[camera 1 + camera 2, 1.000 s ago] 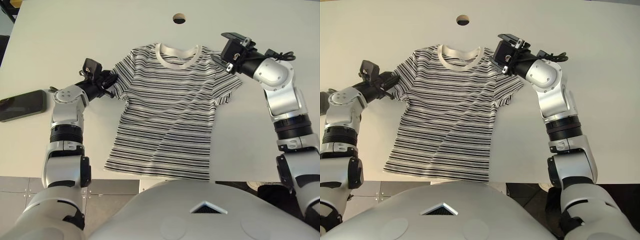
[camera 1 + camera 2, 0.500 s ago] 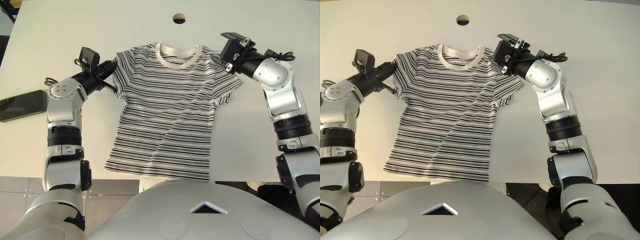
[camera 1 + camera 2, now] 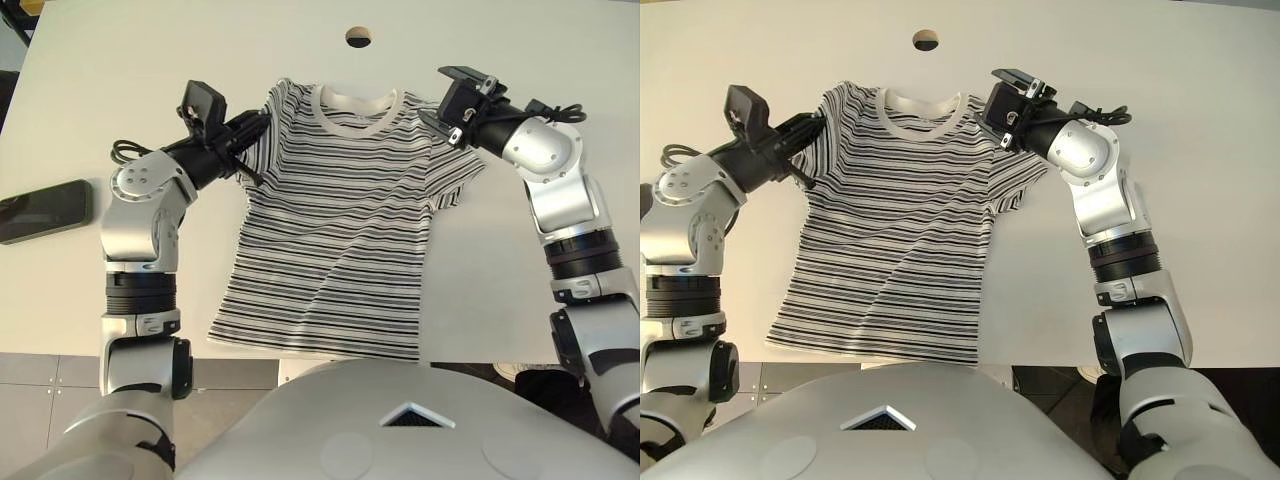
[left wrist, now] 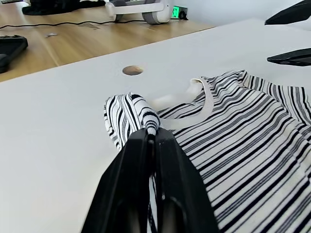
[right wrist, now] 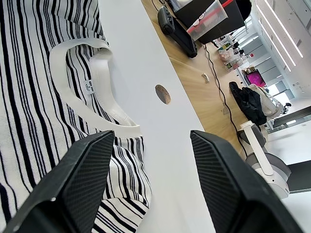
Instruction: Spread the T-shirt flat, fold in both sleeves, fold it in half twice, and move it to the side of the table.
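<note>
While the striped T-shirt (image 3: 340,230) lies spread on the white worktop (image 3: 150,60) with its collar (image 3: 355,105) toward the far edge, the left pincer (image 4: 151,136) is clenched on the left sleeve (image 4: 129,109), holding that bunched cloth raised just beside the collar. The right pincer (image 3: 438,120) hangs over the other shoulder, fingers spread apart and gripping nothing. A round hole (image 3: 358,37) sits beyond the collar, and a dark flat device (image 3: 45,210) lies well off to the left

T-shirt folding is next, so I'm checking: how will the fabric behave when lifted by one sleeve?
Likely floppy: the sleeve bunches where the left hand pinches it. Probably light: one pinch holds it up. The T-shirt may wrinkle when dragged; creases cross it.
</note>
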Available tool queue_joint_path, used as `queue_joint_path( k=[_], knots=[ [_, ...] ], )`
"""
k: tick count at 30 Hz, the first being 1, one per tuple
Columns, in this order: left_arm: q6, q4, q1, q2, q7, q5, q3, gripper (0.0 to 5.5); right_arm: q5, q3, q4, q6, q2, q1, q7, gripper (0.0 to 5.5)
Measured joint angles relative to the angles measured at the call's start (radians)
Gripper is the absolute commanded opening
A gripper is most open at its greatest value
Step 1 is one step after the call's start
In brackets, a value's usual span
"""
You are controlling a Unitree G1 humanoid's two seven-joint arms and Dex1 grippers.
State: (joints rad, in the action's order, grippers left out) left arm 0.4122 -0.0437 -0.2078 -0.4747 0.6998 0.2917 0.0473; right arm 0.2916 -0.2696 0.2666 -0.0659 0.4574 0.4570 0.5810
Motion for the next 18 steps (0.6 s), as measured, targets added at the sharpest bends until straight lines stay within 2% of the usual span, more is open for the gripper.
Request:
queue_joint_path(
  k=[11,18],
  knots=[
    [0.066,0.031,0.045,0.087,-0.009,0.037,-0.070,0.13,-0.001,0.002,0.030,-0.006,-0.004,-0.009,-0.014,2.91],
    [0.068,0.033,0.062,0.113,-0.009,0.039,-0.094,1.36,-0.031,0.055,0.032,-0.006,0.029,-0.050,-0.020,2.91]
  ],
)
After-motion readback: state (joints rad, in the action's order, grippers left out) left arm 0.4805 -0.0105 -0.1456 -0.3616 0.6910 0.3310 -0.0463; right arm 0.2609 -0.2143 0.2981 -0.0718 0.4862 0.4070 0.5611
